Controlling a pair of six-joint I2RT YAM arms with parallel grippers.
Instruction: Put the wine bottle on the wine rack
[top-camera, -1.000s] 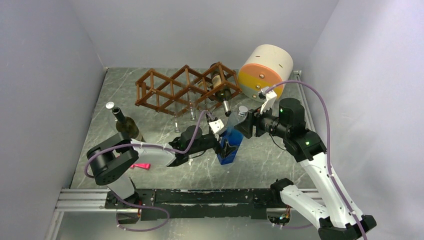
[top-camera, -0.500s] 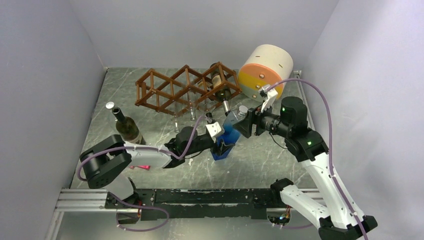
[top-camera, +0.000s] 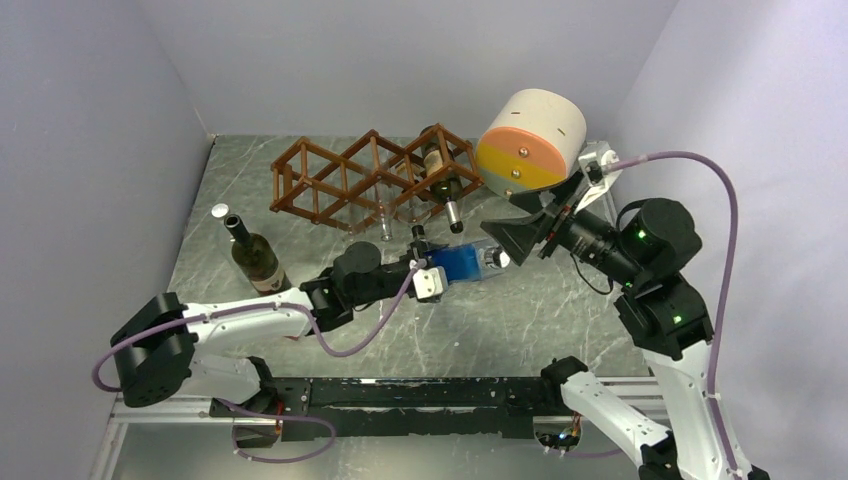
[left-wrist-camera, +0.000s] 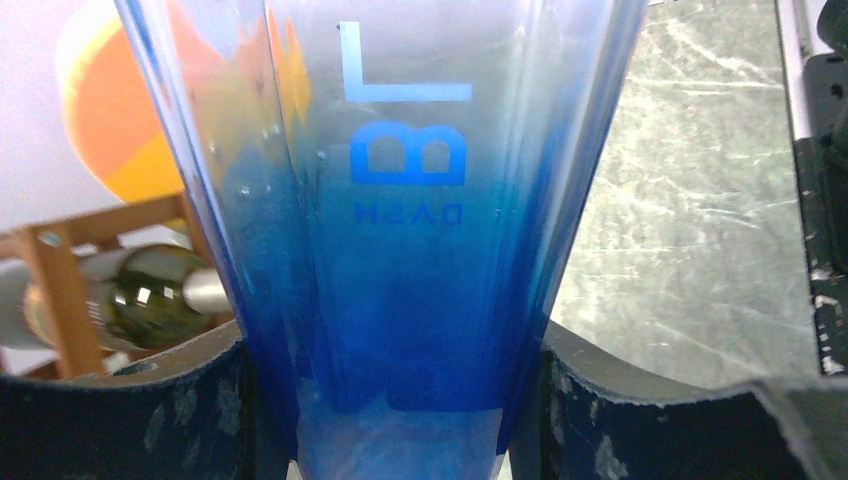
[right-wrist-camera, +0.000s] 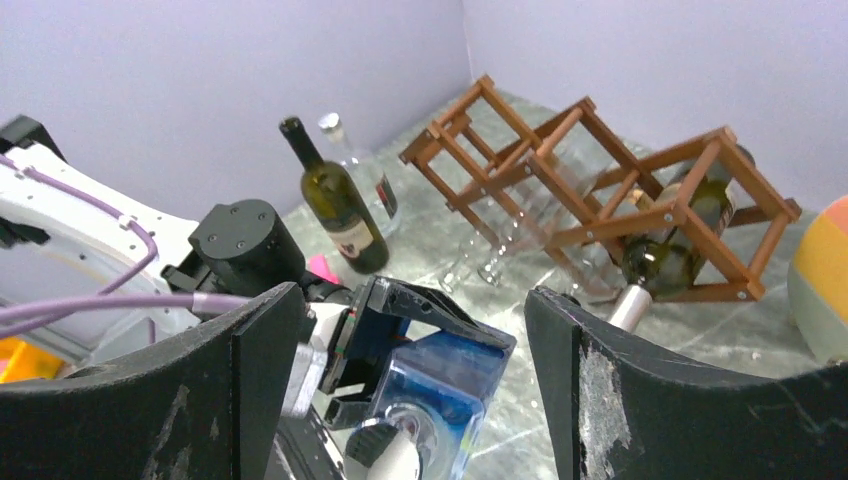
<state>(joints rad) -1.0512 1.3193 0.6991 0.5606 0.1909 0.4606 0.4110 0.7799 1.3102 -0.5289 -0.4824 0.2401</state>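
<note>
A square blue glass bottle (top-camera: 462, 262) hangs roughly level above the table, its neck and cap (right-wrist-camera: 385, 448) pointing right. My left gripper (top-camera: 440, 268) is shut on its base end; in the left wrist view the blue bottle (left-wrist-camera: 400, 250) fills the space between both fingers (left-wrist-camera: 120, 420). My right gripper (top-camera: 503, 246) stands open just off the cap, fingers wide on either side and not touching. The reddish-brown wine rack (top-camera: 370, 175) stands at the back with a dark bottle (top-camera: 440, 180) in its right cell. A dark green wine bottle (top-camera: 255, 258) stands upright at the left.
A cream, orange and yellow cylinder (top-camera: 530, 140) lies right of the rack, close to my right arm. Clear glass bottles lie in the rack, necks sticking out in front. A clear capped bottle (top-camera: 220, 212) is behind the green one. A pink object (right-wrist-camera: 322, 268) lies near the left arm.
The blue bottle went from hanging tilted in the right gripper to lifted and tipped level in the left gripper. The right gripper let go of its neck, opened wide and moved up.
</note>
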